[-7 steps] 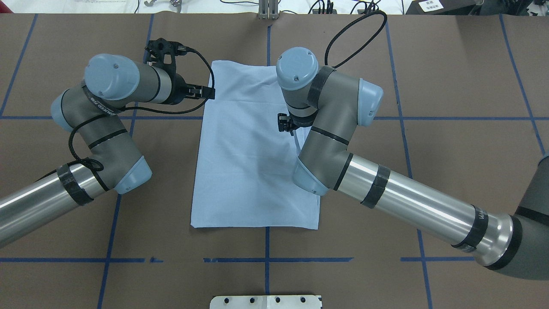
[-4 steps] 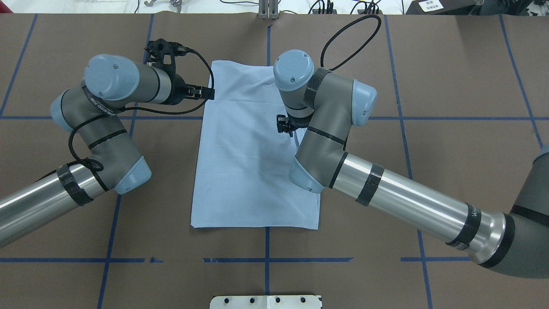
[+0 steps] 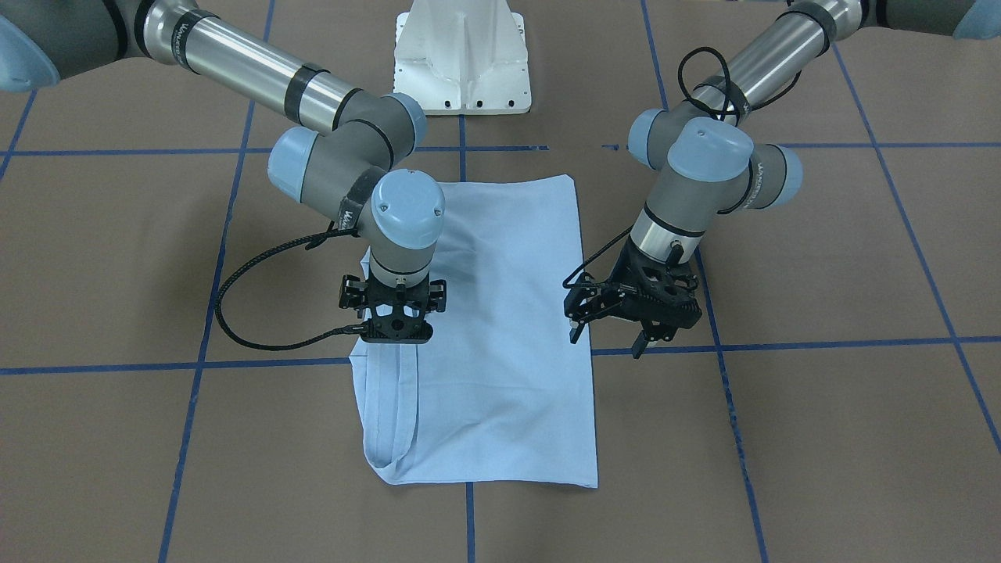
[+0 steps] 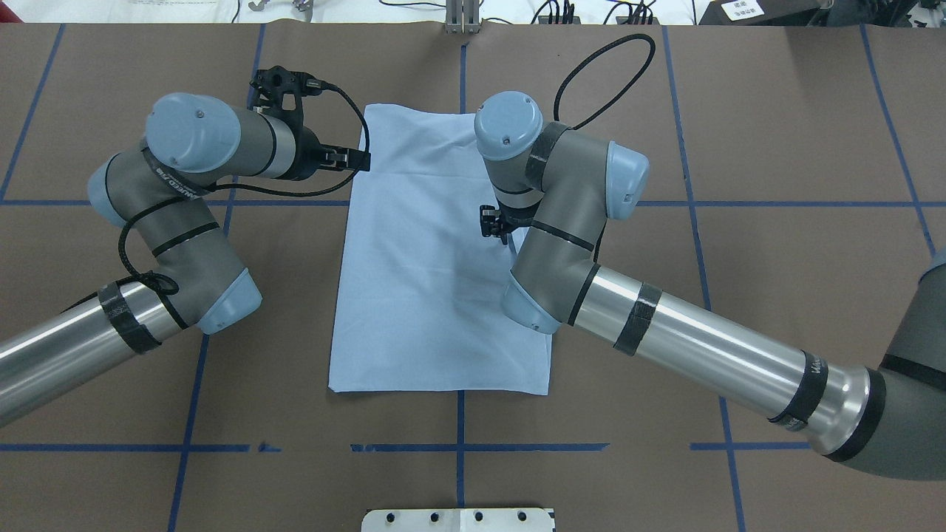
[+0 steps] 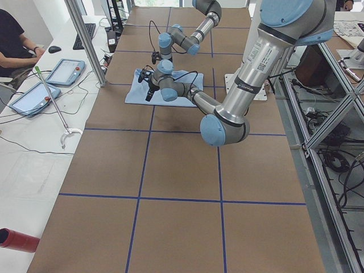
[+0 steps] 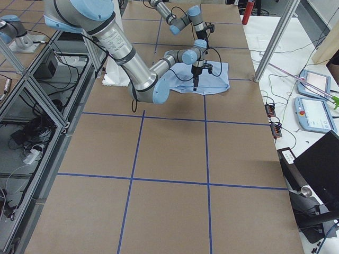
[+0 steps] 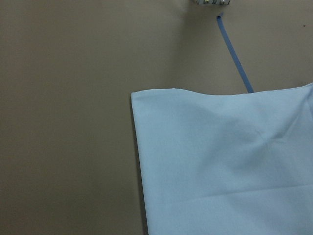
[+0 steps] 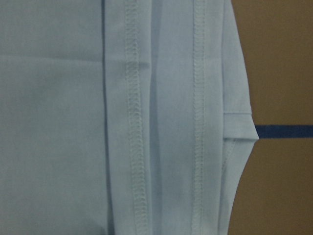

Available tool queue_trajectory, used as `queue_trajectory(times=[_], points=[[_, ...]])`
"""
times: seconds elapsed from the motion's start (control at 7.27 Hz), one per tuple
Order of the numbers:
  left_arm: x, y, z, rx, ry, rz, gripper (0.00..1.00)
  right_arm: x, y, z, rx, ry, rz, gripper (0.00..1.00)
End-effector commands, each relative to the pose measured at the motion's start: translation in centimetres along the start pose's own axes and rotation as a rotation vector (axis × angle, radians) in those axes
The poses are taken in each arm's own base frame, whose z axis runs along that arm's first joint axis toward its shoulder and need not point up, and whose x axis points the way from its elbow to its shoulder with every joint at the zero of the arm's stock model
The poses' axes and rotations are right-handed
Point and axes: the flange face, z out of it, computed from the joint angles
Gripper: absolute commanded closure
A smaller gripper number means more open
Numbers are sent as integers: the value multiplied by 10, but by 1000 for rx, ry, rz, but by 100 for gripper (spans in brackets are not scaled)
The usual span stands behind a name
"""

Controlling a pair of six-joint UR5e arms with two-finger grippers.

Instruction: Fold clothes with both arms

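— Is there any writing to read?

— Very little. The T-shirt (image 4: 429, 295) shows light blue cloth and two rows of stitched hems (image 8: 134, 147). The left arm (image 4: 185, 244) and the right arm (image 4: 702, 347) each carry white lettering on a black band, but it is too small to make out.

— How does the shirt lie?

— It is folded into a long rectangle, flat on the worktop (image 4: 776, 111), straight out in front of the white base (image 3: 461, 55). Its long axis runs directly away from the base, and one short edge faces it. The hems run along that axis on the robot's right side. I cannot tell which end is the neck.

— And the right gripper (image 3: 393, 338)?

— It points straight down onto the hemmed long edge, about halfway along the shirt from the base. Its jaws are spread over the cloth, which lies flat under them.

— The left one?

— The left gripper (image 3: 608, 338) is at the opposite long edge, towards the end away from the base. Its jaws are spread with nothing between them. Neither tip touches the cloth.

— What is beyond that?

— Brown covering crossed by blue tape lines (image 4: 480, 447), one of which runs from the base under the shirt.
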Motion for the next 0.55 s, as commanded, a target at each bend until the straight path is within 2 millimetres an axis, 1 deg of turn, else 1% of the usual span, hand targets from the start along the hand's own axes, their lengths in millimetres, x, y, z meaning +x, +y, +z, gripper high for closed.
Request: queue_trajectory(times=[0.0,0.41], points=[[1,-1,0,1,2,-4,0,2,1,3,-11,3,-7,0],[3,-2,-1,3,5,-6,0,9,-2,7,-12,12,-18,0]])
